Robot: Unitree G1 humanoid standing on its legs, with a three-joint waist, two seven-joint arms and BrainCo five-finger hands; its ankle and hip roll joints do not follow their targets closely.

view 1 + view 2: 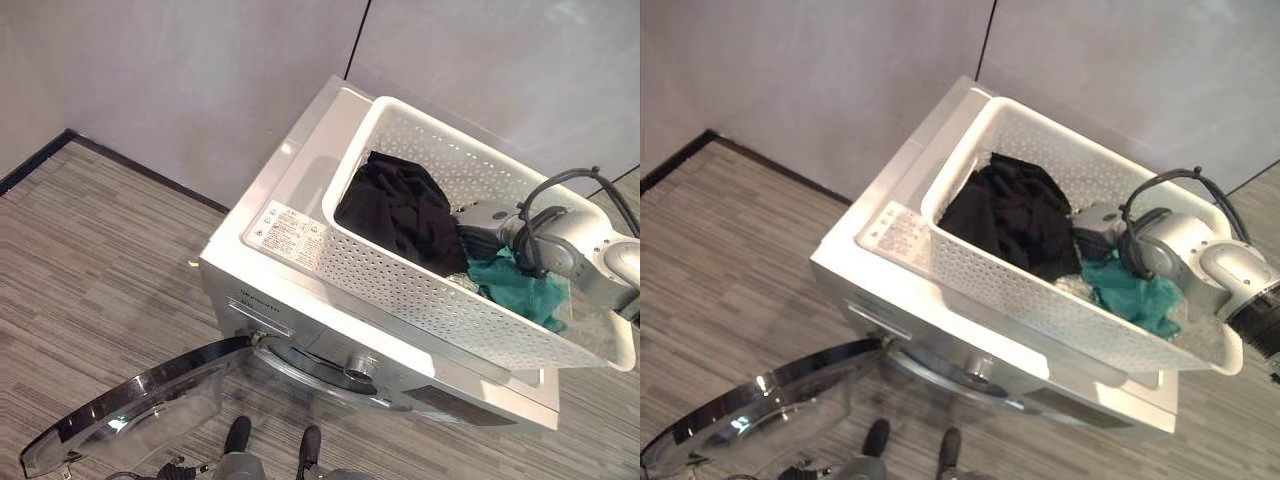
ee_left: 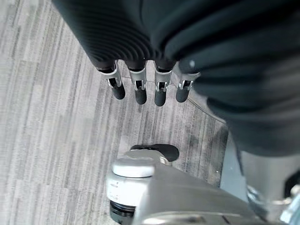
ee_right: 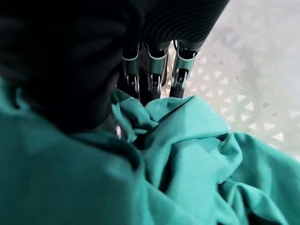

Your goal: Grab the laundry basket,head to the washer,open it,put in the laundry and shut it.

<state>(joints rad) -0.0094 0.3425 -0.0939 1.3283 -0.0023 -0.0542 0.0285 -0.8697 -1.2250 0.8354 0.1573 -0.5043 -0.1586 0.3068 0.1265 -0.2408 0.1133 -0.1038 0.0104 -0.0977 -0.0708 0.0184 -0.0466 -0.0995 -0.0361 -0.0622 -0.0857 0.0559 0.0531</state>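
Right wrist view: right hand (image 3: 152,70) buried fingertips-down in teal cloth (image 3: 197,154), grip impossible to tell. Left wrist view: left hand (image 2: 145,84) relaxed, empty, above floor (image 2: 51,140). Eye views: laundry basket (image 1: 420,290) atop washer (image 1: 290,260), door (image 1: 140,405) open.

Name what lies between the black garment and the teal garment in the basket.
The right robot hand reaches in between black garment and teal garment, seen in both eye views.

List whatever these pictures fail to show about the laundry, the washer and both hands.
- Right hand: fingertips buried in the teal cloth, so its grip is unreadable.
- Black garment: its underside and anything beneath are hidden by its own folds in the basket.
- Washer drum: deep interior out of view, though the door hangs open.
- Left hand: mostly cut off in the eye views.
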